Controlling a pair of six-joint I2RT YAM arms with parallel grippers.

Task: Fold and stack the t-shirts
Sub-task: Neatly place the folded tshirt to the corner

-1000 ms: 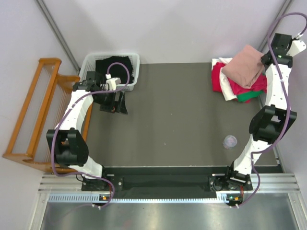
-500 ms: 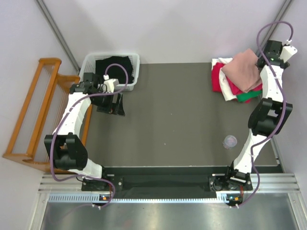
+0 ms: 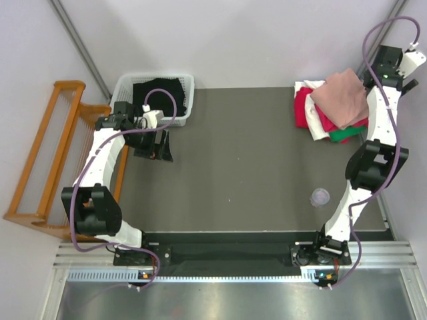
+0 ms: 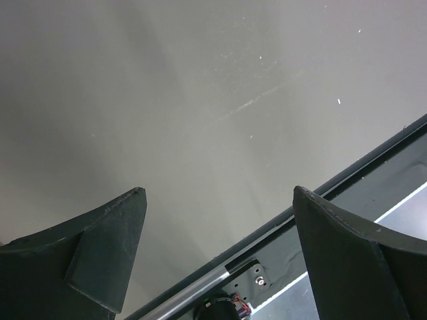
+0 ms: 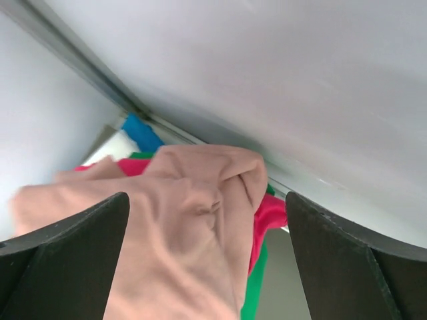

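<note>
- Upper right of the top view: dusty-pink t-shirt [image 3: 340,99] lies folded on the stack, over the crimson t-shirt [image 3: 304,110] and green t-shirt [image 3: 343,134]. Looks delivered, which would explain the release. A second ago the right end effector [image 3: 381,73] was pinched on its edge; now it's backed off toward the corner.
- Left wrist view: left end effector [image 4: 220,190] spread wide, empty, parked over bare desk [image 4: 200,80]. Idle, barely shifted.
- Right wrist view: jaws wide apart, nothing held; dusty-pink t-shirt sits beyond, clear of both fingers.
</note>
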